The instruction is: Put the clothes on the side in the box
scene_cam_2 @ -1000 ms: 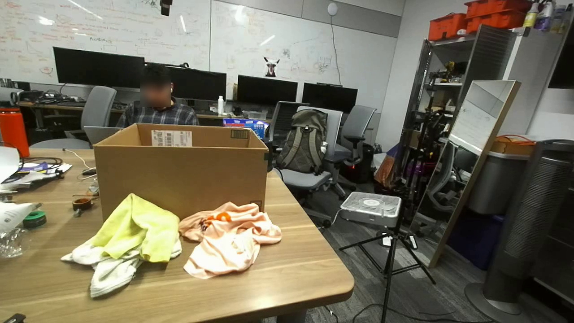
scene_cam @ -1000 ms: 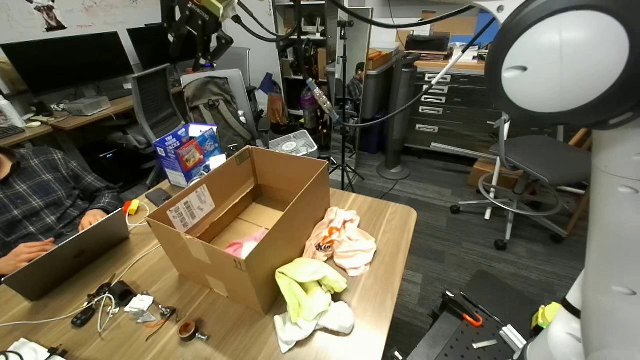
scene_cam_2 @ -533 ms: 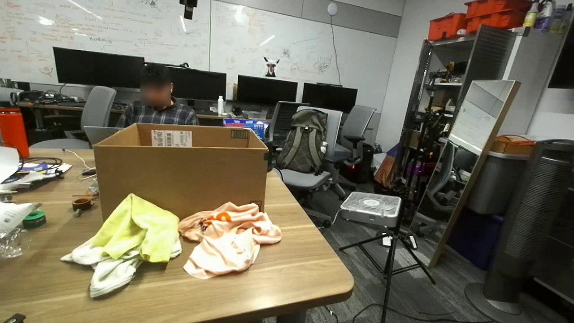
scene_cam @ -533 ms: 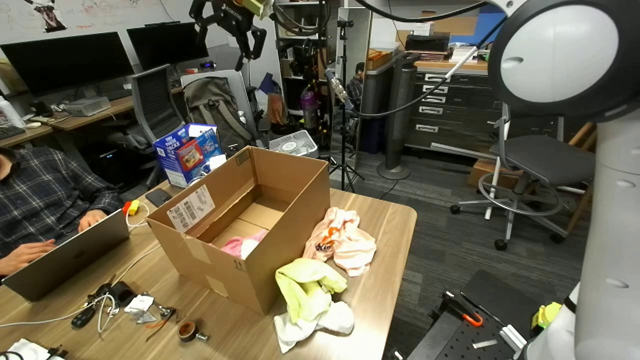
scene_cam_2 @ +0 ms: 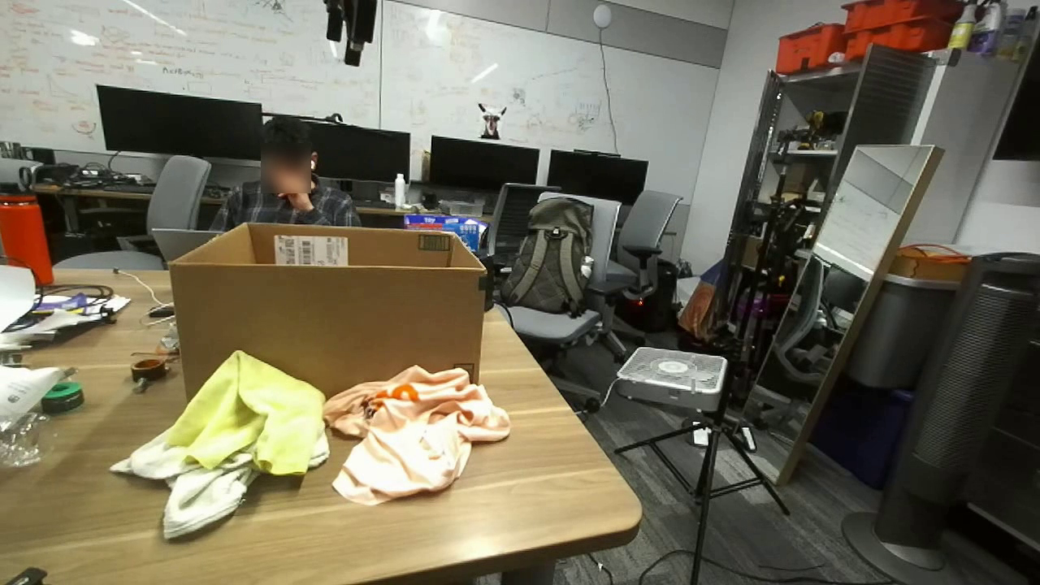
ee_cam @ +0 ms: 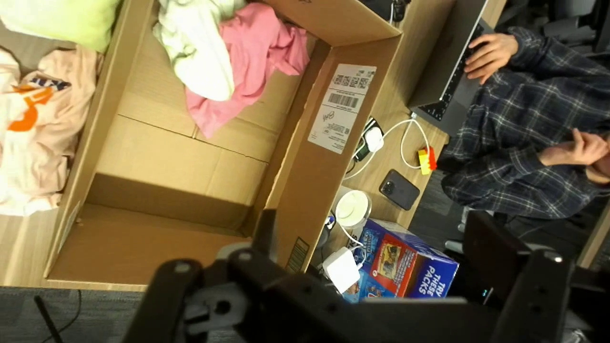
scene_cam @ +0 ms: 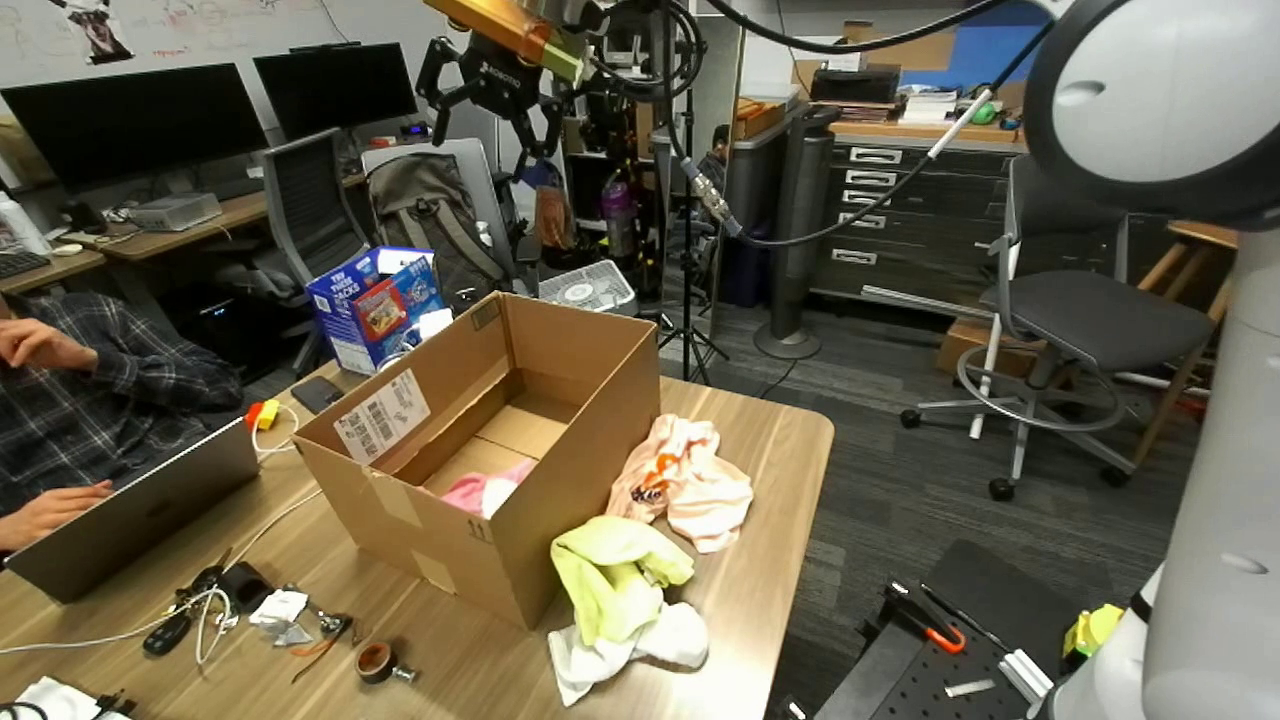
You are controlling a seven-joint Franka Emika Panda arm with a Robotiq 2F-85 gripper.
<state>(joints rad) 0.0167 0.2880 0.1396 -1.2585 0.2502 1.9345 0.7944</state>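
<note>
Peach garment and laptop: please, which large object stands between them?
The cardboard box stands between the peach garment and the laptop, as seen in the wrist view and in both exterior views.

Crumpled peach clothing (scene_cam: 705,490) and yellow-white cloth (scene_cam: 612,580) lie beside, perhaps touching, the box (scene_cam: 575,480).

- Box (scene_cam_2: 325,317): brown
- Peach cloth (scene_cam_2: 414,455): orange print
- Yellow-green cloth (scene_cam_2: 252,410)
- White cloth (scene_cam_2: 205,497)
- Pink cloth (ee_cam: 257,52)
- Gripper (scene_cam: 482,157): black
- Shirt (ee_cam: 510,124): dark plaid
- Table (scene_cam_2: 552,479): brown wood grain

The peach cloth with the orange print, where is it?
In an exterior view, the peach cloth lies on the wooden table, in front of the cardboard box, just right of the yellow cloth.
</note>
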